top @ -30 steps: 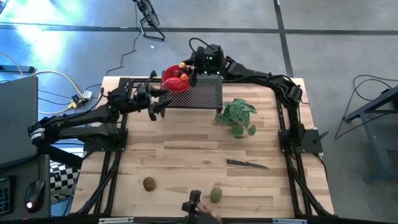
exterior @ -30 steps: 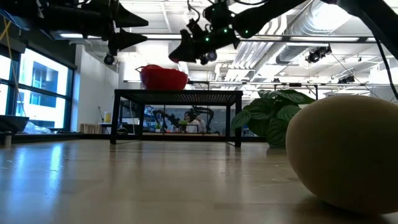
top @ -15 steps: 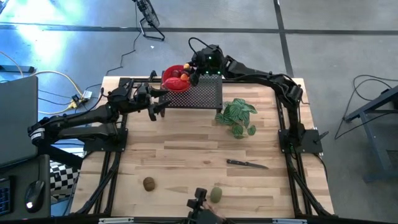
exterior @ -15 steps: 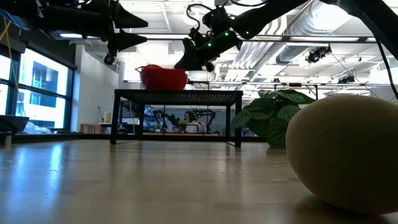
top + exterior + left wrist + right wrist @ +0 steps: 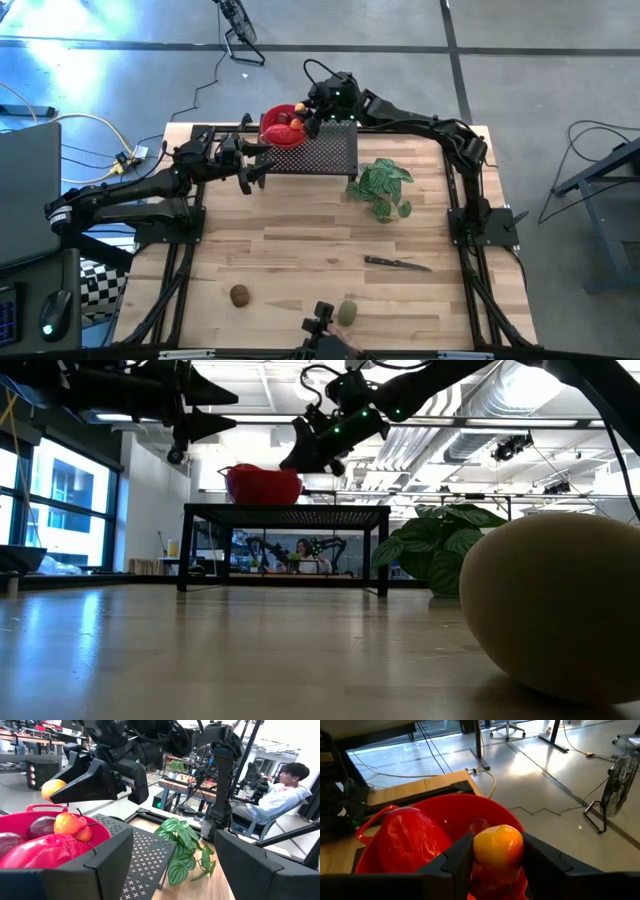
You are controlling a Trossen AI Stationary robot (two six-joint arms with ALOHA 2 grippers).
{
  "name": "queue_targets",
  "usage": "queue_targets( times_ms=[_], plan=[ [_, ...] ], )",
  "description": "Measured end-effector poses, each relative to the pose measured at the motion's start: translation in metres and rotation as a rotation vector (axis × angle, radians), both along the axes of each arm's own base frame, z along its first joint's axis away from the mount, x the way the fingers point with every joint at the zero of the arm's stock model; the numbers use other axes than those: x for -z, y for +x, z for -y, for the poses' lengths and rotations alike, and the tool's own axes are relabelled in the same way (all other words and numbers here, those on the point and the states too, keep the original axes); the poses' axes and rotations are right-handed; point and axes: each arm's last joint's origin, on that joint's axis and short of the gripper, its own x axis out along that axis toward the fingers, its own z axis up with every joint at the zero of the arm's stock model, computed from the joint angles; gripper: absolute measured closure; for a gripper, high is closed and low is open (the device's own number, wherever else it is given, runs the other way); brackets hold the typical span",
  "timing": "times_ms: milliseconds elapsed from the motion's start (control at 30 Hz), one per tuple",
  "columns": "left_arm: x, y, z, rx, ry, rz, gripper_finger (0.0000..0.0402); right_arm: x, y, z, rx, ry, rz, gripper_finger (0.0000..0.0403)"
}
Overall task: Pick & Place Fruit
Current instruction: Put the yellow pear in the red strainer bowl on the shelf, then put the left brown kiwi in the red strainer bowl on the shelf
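A red bowl (image 5: 283, 130) stands on a black perforated stand (image 5: 325, 152) at the table's far side. In it lie a red oblong fruit (image 5: 45, 852), a dark-red round one (image 5: 41, 826) and a small orange one (image 5: 70, 823). My right gripper (image 5: 498, 854) hangs over the bowl, shut on another small orange fruit (image 5: 498, 844). My left gripper (image 5: 264, 165) waits open just left of the stand, fingers level. A brown oval fruit (image 5: 239, 295) and an olive-green oval fruit (image 5: 347, 313) lie on the table near its front edge. My right gripper pinches the small orange fruit's two sides (image 5: 479, 847) between its two fingers (image 5: 457, 857). In the left wrist view the fruit (image 5: 52, 787) sits at the fingers' free ends. The fingers come from the table's right, slanting down. The fruit hangs clear above the bowl.
A green leafy plant (image 5: 383, 186) sits right of the stand. A black-handled knife (image 5: 398, 264) lies on the right half of the table. The olive-green fruit (image 5: 555, 600) fills the low view's right side. A seated person (image 5: 280, 795) is beyond the table.
My right gripper has tipped its fingers downward toward the red bowl and rolled a little, staying over the bowl with the orange fruit between its fingers.
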Motion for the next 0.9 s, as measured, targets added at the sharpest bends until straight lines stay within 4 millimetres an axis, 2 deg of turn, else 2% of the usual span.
queue_targets(
  times_ms=[367, 600, 733, 900],
  plan=[
    [0.000, 0.000, 0.000, 0.000, 0.000, 0.000, 0.0129, 0.001, 0.000, 0.000, -0.005, -0.007, -0.014, 0.0213],
    [0.000, 0.000, 0.000, 0.000, 0.000, 0.000, 0.0129, -0.008, 0.003, 0.000, -0.058, -0.066, 0.073, 0.0211],
    [0.000, 0.000, 0.000, 0.000, -0.001, -0.002, 0.0129, -0.020, 0.002, -0.003, -0.074, -0.131, 0.117, 0.0214],
    [0.001, 0.000, 0.000, 0.001, -0.003, -0.005, 0.0129, -0.049, -0.013, -0.018, -0.104, -0.144, 0.116, 0.0216]
  ],
)
